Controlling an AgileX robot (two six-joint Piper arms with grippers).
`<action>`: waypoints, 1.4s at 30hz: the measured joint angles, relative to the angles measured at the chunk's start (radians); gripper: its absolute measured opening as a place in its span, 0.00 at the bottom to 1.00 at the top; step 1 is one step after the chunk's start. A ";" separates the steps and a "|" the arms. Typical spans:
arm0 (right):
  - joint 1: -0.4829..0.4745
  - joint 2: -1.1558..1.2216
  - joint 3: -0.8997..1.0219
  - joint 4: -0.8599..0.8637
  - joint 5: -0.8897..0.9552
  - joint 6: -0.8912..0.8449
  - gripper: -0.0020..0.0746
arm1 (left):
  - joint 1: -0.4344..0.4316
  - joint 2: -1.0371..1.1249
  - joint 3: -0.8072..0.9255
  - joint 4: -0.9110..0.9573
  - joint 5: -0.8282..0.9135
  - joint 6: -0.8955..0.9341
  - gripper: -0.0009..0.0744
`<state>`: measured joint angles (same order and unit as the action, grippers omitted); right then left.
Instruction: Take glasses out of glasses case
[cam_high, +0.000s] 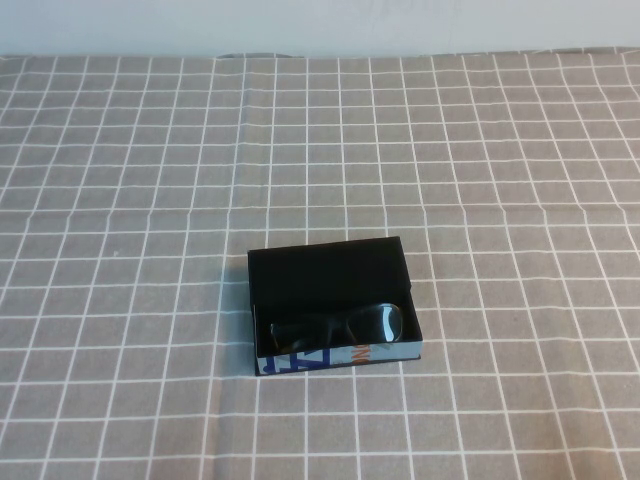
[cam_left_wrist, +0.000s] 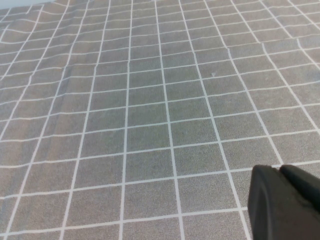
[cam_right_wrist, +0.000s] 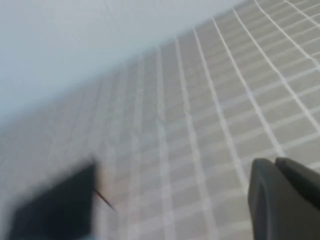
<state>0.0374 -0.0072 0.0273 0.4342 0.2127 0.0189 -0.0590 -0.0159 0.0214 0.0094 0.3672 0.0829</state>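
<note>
The glasses case (cam_high: 330, 270), a shallow black box with a white-and-blue front wall and a small orange mark, lies open near the table's middle. The black glasses (cam_high: 340, 325) lie inside it along the front wall, lenses dark. Neither arm shows in the high view. My left gripper (cam_left_wrist: 280, 172) shows in the left wrist view, fingers pressed together, over bare cloth away from the case. My right gripper (cam_right_wrist: 275, 165) shows in the right wrist view, fingers together, with the case (cam_right_wrist: 55, 207) as a blurred dark shape off to one side.
A grey tablecloth with a white grid (cam_high: 150, 180) covers the whole table. A pale wall (cam_high: 320, 25) runs along the far edge.
</note>
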 joint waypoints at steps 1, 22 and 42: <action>0.000 0.000 0.000 0.086 -0.025 0.000 0.00 | 0.000 0.000 0.000 0.000 0.000 0.000 0.01; 0.000 0.446 -0.394 0.166 0.457 -0.089 0.00 | 0.000 0.000 0.000 0.000 0.000 0.000 0.01; 0.418 1.527 -1.241 -0.031 0.712 -0.671 0.00 | 0.000 0.000 0.000 0.000 0.000 0.000 0.01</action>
<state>0.4554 1.5201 -1.2139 0.4037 0.9245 -0.6521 -0.0590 -0.0159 0.0214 0.0094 0.3672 0.0829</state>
